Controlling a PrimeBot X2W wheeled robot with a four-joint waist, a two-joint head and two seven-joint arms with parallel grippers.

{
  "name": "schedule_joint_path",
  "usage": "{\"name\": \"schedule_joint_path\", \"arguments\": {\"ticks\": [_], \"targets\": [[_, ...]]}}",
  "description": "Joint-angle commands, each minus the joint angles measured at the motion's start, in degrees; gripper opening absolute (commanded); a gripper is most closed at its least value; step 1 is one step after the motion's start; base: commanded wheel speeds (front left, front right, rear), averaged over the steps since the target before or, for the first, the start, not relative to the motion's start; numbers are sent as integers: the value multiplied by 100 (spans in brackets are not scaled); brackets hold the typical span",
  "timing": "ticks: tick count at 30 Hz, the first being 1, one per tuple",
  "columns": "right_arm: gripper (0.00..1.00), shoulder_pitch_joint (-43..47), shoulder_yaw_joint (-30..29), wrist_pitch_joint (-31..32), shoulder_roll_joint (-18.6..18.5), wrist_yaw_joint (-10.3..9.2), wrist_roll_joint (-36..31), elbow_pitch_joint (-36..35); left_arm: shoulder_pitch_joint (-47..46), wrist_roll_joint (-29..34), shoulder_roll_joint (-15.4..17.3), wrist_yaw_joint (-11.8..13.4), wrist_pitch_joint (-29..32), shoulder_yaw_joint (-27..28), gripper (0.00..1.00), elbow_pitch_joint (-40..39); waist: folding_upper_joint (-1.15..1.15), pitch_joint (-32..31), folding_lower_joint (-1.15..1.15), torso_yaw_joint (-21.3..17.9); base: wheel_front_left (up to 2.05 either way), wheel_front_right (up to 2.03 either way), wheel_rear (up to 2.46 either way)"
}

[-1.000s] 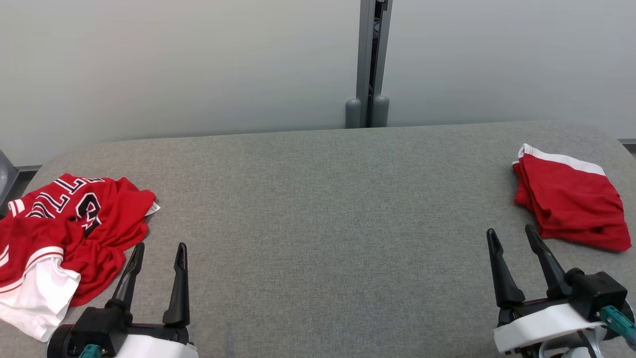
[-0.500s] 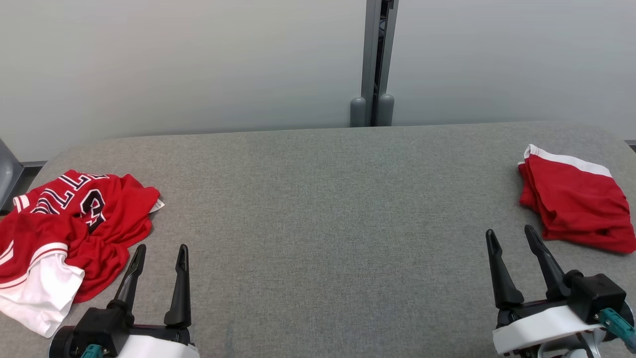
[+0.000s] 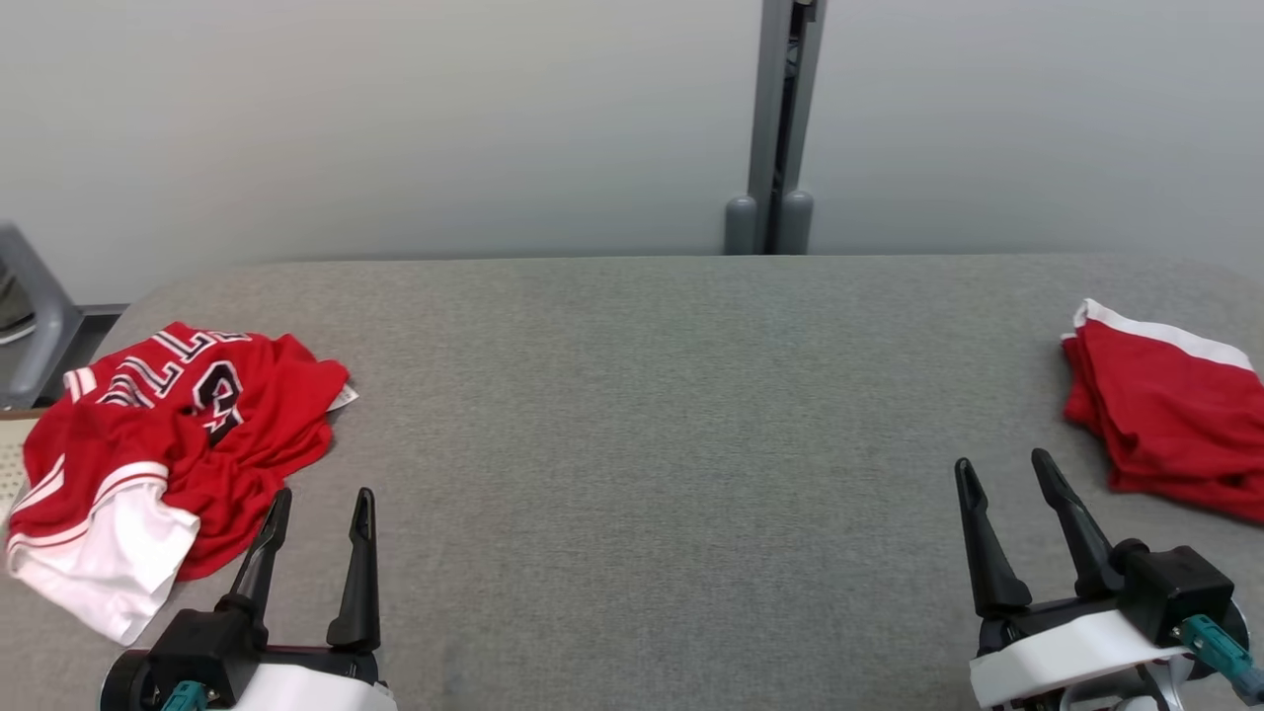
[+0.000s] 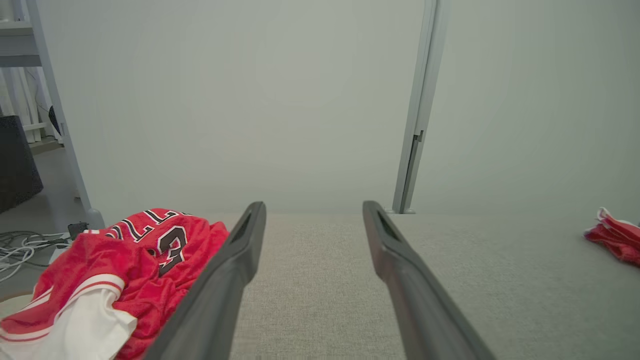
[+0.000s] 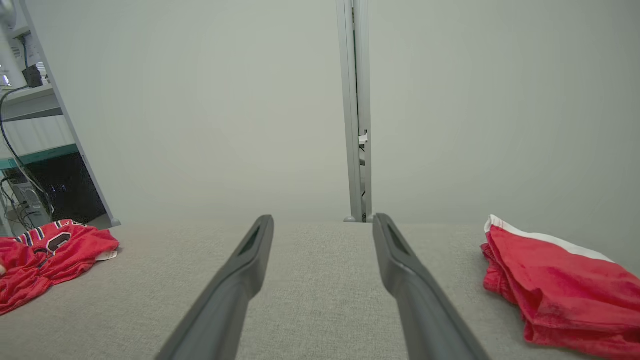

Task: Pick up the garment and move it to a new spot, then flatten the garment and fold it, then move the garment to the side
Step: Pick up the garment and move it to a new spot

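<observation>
Swinging left, the camera brings the crumpled jersey (image 3: 178, 434) further into frame; it lies just left of the left gripper (image 3: 323, 496), untouched. That and the right gripper (image 3: 1002, 461) gape wide, empty, so pickup likely comes next.

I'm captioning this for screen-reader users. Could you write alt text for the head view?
A crumpled red jersey with white trim lies at the left of a grey table, and a folded red garment with a white band at the right. The left gripper and right gripper rest open and empty near the bottom corners.
</observation>
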Motion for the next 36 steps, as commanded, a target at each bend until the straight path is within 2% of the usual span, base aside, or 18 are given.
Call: {"name": "schedule_joint_path", "arguments": {"ticks": [1,7,8,13,20,31,36], "targets": [[100,67,23,-27,-12,2,39,19,-90,30,22,8,-1,41,100,26,0,3,0,186,0,0,0],[100,36,160,-27,13,2,101,55,-142,17,64,-35,0,113,100,104,0,6,0,748,0,0,0],[100,36,160,-27,13,2,101,55,-142,17,64,-35,0,113,100,104,0,6,0,748,0,0,0],[100,-22,355,-27,39,2,212,64,-125,8,71,7,0,224,100,177,0,-24,0,1310,0,0,0],[100,-21,485,-27,48,2,270,80,-62,-13,64,66,0,286,100,255,0,-38,0,1822,0,0,0],[100,-61,580,-27,69,2,298,146,-107,-138,91,58,47,359,100,363,0,-54,0,2010,0,0,0],[100,-153,623,-27,21,2,302,99,-571,-222,446,-38,543,399,100,358,0,104,0,1932,0,0,0]]}}
